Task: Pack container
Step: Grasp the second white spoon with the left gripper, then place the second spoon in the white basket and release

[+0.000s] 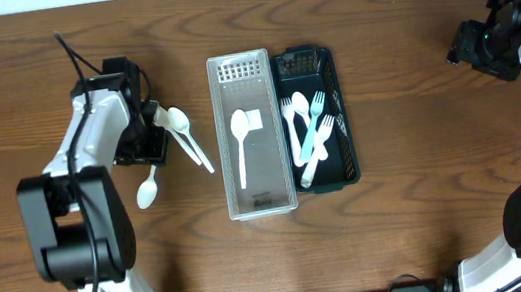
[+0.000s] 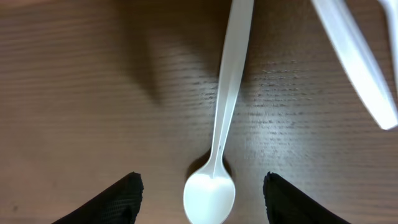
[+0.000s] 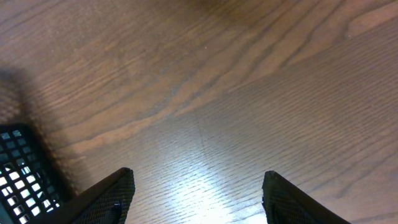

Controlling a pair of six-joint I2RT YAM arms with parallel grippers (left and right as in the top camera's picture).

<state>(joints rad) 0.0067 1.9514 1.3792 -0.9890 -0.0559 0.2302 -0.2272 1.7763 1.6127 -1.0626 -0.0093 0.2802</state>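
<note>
1. The left end effector (image 2: 200, 196) is spread wide, gripping nothing.
2. A white plastic spoon (image 2: 225, 99) lies on the wooden table (image 2: 81, 93) between its fingers, bowl at 6 o'clock, handle toward 12.
3. The right end effector (image 3: 198, 193) is likewise spread, empty.

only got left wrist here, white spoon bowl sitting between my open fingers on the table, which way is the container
observer: the white tray sits mid-table, on the right-arm side of your left gripper.
operator: anything in it yet
observer: one white spoon lies lengthwise in it.
</note>
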